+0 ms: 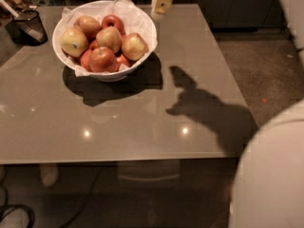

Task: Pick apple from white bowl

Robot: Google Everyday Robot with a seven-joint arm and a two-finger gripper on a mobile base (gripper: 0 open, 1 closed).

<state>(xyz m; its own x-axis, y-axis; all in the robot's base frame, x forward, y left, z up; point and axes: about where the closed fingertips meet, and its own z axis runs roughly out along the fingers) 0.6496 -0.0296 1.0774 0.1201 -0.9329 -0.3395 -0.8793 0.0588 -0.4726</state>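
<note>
Camera view: gripper (160,5) near bowl (111,75); apple (134,46) gold, red-blushed.

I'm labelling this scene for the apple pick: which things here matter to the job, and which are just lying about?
Job: the apple, rightmost in the pile; the white bowl holding it; the gripper, above the table's far edge, right of the bowl.
Lying about: the other apples; the dark mesh basket, far left on the table.

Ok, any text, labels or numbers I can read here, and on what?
No readable text anywhere.
Dark sticker on the yellow apple at the bowl's left: too small to read.
Gripper, above the table's far edge right of the bowl: no markings visible.
</note>
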